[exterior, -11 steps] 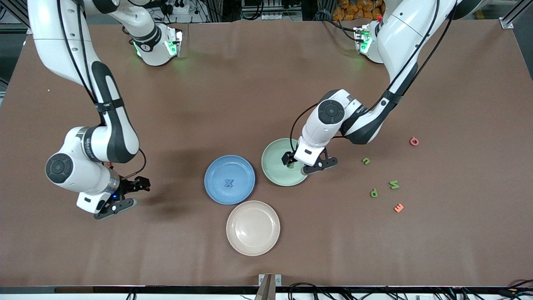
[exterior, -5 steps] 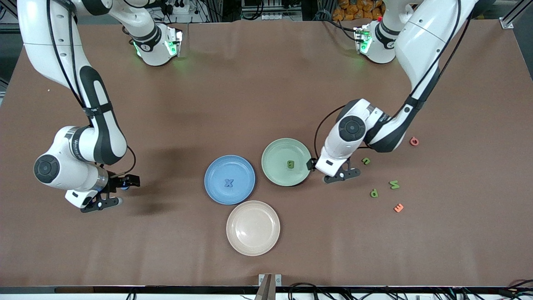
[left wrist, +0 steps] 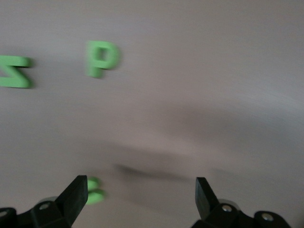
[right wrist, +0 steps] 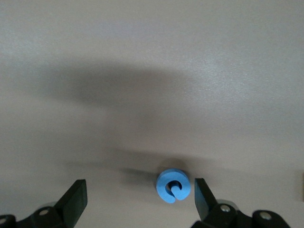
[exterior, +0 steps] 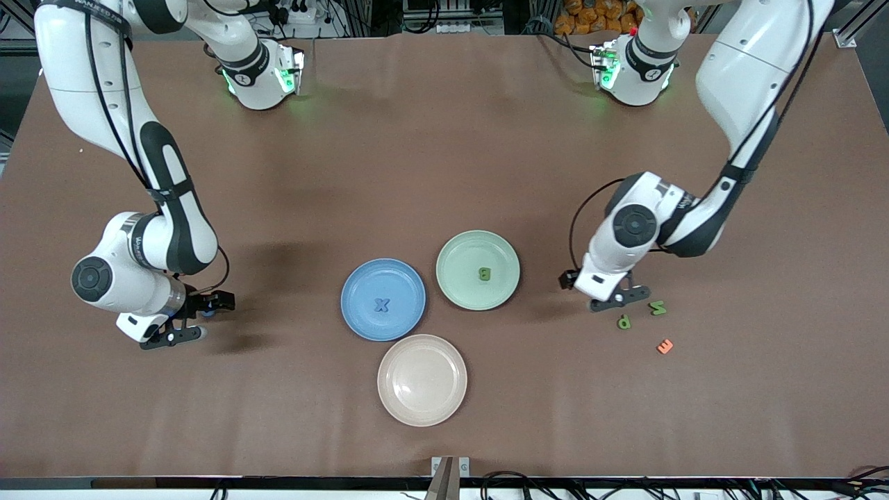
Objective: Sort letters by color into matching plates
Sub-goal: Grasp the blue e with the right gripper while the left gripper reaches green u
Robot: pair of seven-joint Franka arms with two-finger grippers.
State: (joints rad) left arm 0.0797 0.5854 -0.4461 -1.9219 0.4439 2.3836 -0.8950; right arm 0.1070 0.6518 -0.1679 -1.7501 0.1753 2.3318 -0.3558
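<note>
Letters are small flat foam cutouts: a blue X [exterior: 381,305] lies in the round matte blue plate [exterior: 361,278], a green one [exterior: 485,274] in the pale green plate [exterior: 458,250] beside it. A green P [exterior: 624,321] and green Z [exterior: 658,307] lie on the brown desk [exterior: 444,153] toward the left arm's end, near an orange E [exterior: 665,346]. A blue ring-shaped letter [right wrist: 173,186] lies on the desk under the right gripper [exterior: 186,319], whose jaws are spread wide around it. The left gripper [exterior: 605,290] hangs low just beside the P, jaws wide apart and holding nothing. A cream plate [exterior: 399,403] sits nearest the front camera.
</note>
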